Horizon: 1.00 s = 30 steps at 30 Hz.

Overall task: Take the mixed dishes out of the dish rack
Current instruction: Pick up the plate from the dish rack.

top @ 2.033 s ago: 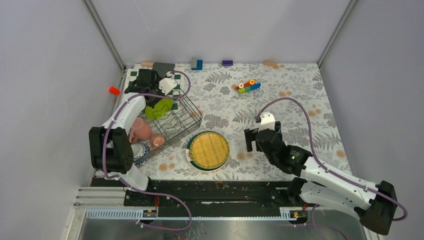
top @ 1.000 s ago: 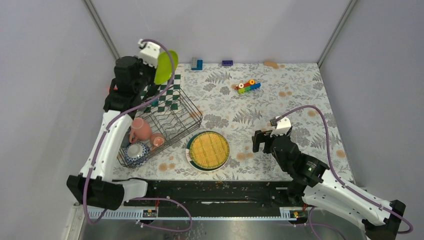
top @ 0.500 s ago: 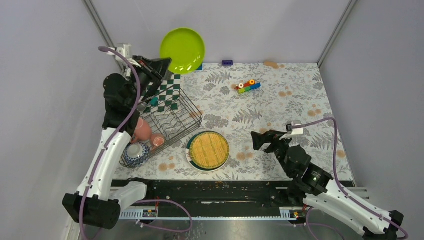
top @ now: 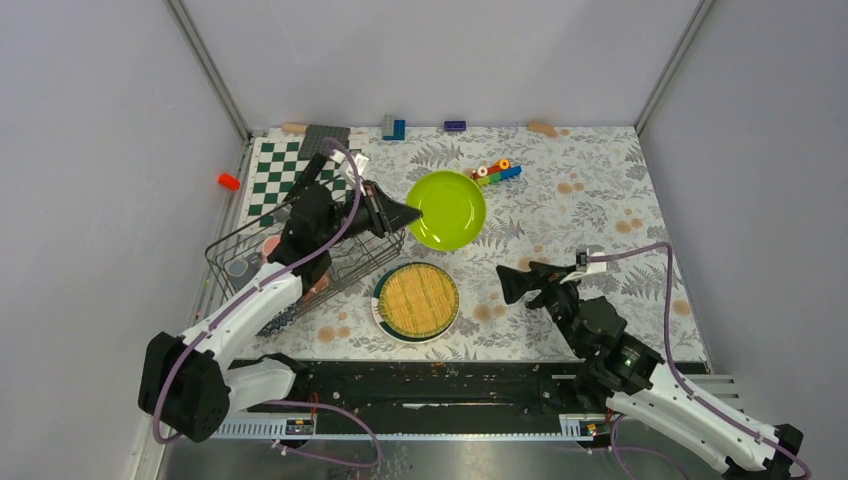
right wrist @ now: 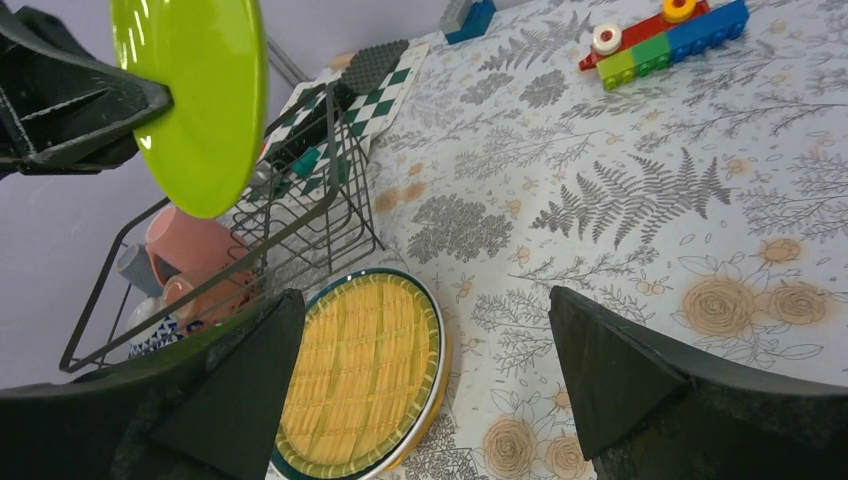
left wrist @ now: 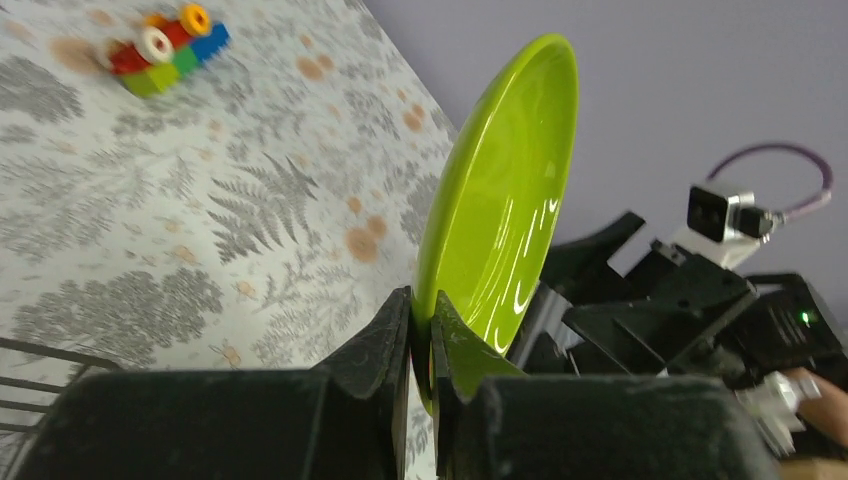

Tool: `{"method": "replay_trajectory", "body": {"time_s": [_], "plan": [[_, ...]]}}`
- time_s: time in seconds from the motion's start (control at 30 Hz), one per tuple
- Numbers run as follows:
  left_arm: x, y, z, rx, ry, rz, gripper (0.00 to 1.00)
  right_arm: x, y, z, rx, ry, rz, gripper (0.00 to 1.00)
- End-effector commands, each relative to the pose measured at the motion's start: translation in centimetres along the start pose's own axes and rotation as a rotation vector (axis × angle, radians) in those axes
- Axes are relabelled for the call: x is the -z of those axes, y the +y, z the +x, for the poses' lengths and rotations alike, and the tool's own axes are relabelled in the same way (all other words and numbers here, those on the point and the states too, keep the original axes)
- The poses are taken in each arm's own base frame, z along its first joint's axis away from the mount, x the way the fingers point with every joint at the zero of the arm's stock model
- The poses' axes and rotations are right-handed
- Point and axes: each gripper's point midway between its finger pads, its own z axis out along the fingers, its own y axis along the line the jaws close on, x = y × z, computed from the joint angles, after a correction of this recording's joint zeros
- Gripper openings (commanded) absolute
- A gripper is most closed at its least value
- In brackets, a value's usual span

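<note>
Lime-green plate (top: 447, 209) hangs tilted over the counter (top: 580, 200) beside the dish rack (top: 375, 248), its rim pinched by the left hand (top: 408, 213); the right hand (top: 512, 280), spread wide, hovers near the yellow plate (top: 416, 300).

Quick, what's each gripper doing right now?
Left gripper: shut on the lime-green plate, pinching its rim.
Right gripper: open, holding nothing.

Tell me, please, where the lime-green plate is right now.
In the top view the lime-green plate is near centre, pinched at its rim by the left gripper, between the dish rack and the toy bricks.
</note>
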Motion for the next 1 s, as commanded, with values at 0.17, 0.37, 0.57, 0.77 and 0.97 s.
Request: {"method": "replay_trajectory", "body": {"time_s": [0.17,0.37,0.57,0.77,0.97], "plan": [[-1.1,-1.6,2.6,-0.076,0.148,0.138,0.00,-0.6,4.7,-0.5,-0.052,0.041,-0.172,1.00],[-1.0,-2.0,5.4,-0.118,0.235,0.189,0.00,-1.7,5.8,-0.1,-0.054,0.071,-0.180,0.99],[-1.0,-1.3,6.3,-0.137,0.258,0.168,0.00,-2.6,6.8,-0.4,-0.088,0.075,-0.185,0.94],[-0.7,-1.8,7.3,-0.160,0.290,0.208,0.00,-3.6,7.9,-0.7,-0.131,0.053,-0.207,0.76],[-0.2,-2.2,7.7,-0.189,0.293,0.227,0.00,-4.5,9.1,-0.6,-0.156,0.059,-0.235,0.43]]}}
